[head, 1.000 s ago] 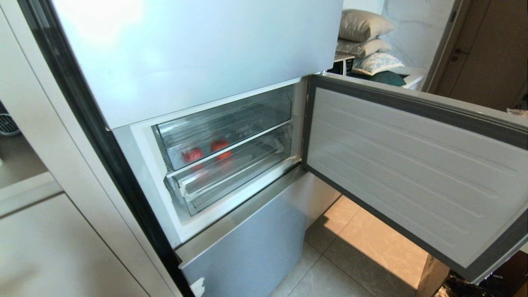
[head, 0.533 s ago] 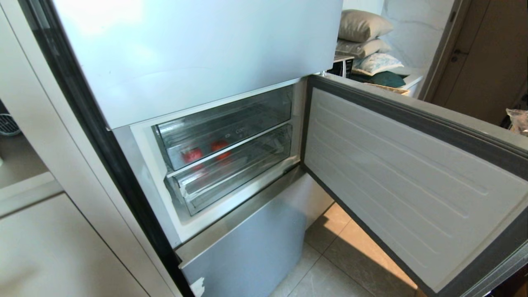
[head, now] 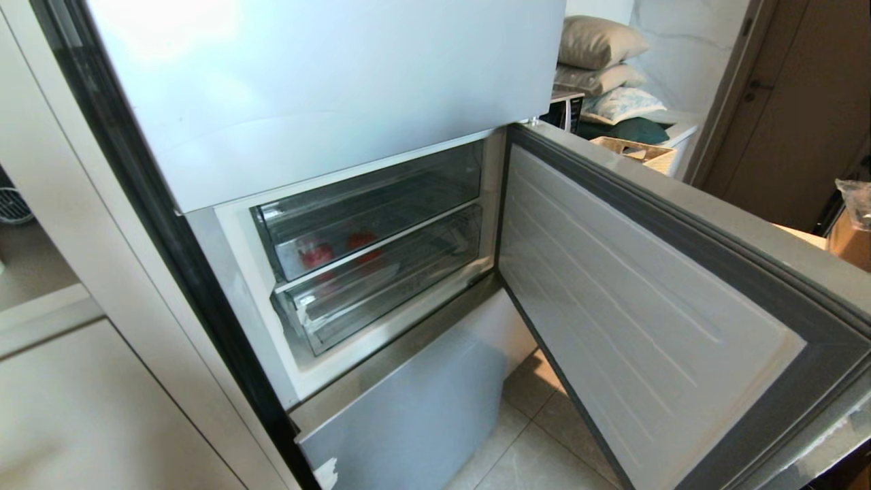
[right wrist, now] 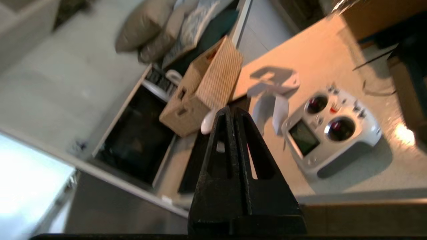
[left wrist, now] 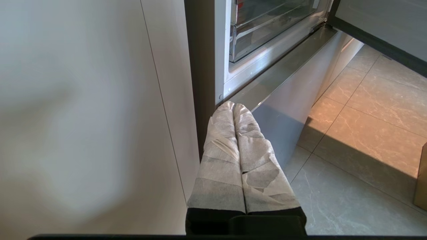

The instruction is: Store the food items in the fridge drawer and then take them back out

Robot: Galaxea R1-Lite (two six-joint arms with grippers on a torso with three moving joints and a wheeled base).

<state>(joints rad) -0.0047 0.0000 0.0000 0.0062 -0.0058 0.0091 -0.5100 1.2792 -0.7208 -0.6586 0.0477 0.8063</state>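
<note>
Two red food items (head: 317, 255) (head: 361, 239) lie side by side inside the upper clear fridge drawer (head: 408, 184), which is pushed in behind its transparent front wall. The fridge's compartment door (head: 646, 320) stands partly open on the right, its ribbed inner face toward me. Neither arm shows in the head view. My left gripper (left wrist: 232, 106) is shut with nothing in it, its taped fingers low beside the fridge's lower left corner. My right gripper (right wrist: 232, 111) is shut and empty, pointing at a table away from the drawer.
A second clear drawer (head: 395, 279) sits below the first. The pale-blue lower fridge panel (head: 415, 408) and tiled floor (head: 544, 449) lie underneath. A wicker basket (head: 633, 153), pillows (head: 599, 41), a grey remote controller (right wrist: 333, 130) and a dark-fronted appliance (right wrist: 133, 143) are beyond the door.
The compartment door has swung toward the fridge, its free edge coming nearer to me. The wicker basket behind it has come into view. The fruits and drawer have not moved.
</note>
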